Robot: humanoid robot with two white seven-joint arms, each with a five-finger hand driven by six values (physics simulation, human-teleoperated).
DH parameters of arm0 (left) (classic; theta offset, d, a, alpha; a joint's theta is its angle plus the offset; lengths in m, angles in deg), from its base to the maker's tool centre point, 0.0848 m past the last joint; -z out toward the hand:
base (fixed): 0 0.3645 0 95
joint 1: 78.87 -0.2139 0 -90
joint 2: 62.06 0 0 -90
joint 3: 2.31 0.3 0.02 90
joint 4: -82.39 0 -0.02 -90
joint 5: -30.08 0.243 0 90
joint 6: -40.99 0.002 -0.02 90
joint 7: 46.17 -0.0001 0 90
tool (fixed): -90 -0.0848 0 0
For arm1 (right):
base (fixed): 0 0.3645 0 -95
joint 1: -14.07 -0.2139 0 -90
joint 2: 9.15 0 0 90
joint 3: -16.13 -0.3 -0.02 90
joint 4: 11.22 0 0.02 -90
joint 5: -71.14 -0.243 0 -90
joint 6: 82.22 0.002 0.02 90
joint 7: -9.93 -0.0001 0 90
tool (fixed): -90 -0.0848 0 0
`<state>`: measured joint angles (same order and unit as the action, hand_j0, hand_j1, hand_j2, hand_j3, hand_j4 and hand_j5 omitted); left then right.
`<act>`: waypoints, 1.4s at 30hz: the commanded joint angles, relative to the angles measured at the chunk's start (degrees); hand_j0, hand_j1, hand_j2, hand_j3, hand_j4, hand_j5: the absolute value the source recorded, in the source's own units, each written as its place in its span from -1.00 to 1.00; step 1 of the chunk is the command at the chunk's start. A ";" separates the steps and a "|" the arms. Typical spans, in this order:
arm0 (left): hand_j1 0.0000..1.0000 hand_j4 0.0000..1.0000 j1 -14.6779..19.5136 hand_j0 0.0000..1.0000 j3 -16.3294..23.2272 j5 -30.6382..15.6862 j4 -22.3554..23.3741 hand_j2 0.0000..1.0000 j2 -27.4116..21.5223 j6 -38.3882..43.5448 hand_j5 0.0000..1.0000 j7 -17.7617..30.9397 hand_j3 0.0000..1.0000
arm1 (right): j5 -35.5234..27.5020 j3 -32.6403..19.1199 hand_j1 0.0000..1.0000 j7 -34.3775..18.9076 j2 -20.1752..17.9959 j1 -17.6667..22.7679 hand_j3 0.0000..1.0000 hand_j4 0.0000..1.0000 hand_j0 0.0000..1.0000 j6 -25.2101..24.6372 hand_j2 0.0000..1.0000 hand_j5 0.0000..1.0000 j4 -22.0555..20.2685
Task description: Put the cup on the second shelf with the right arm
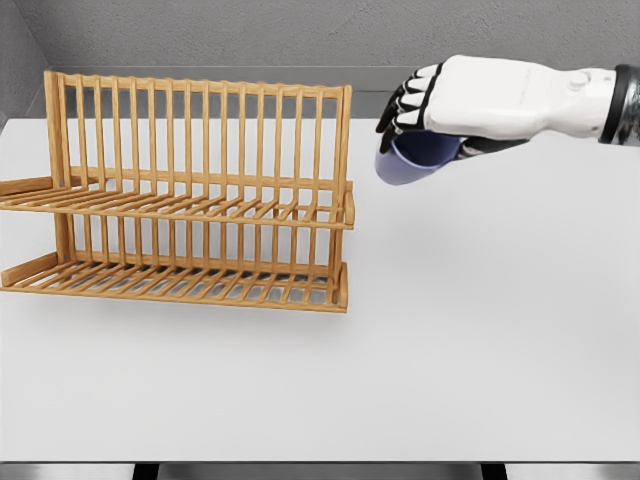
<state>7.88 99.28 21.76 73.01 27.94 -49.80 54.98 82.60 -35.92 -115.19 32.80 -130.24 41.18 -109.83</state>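
Note:
A blue-violet cup hangs in the air, tipped on its side with its mouth facing up and to the right. My right hand is shut on it from above, its arm coming in from the right edge. The cup is just right of the wooden two-tier dish rack, about level with the upper shelf and a short gap from the rack's right end post. The lower shelf sits on the white table. Both shelves hold nothing.
The rack takes up the left half of the table, its tall back rail of upright slats rising above the upper shelf. A grey wall stands behind the table's far edge.

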 commanded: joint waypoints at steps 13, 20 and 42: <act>1.00 1.00 0.00 1.00 0.01 -0.03 -0.02 1.00 0.00 0.00 1.00 0.01 1.00 | -0.39 1.77 0.30 0.12 8.23 -2.64 0.30 0.30 0.30 -0.35 0.30 0.30 -1.41; 1.00 1.00 0.00 1.00 0.01 -0.03 -0.02 1.00 0.00 0.00 1.00 0.01 1.00 | -0.04 5.20 0.30 0.12 9.20 -2.81 0.30 0.30 0.30 -1.14 0.30 0.30 -1.23; 1.00 1.00 0.00 1.00 0.01 -0.03 -0.02 1.00 0.00 0.00 1.00 0.01 1.00 | 1.46 -6.39 1.00 0.12 7.97 -0.71 1.00 1.00 1.00 -2.02 1.00 1.00 -0.26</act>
<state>7.88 99.28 21.76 73.00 27.94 -49.80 54.98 84.37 -36.57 -115.11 41.92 -129.46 39.41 -110.31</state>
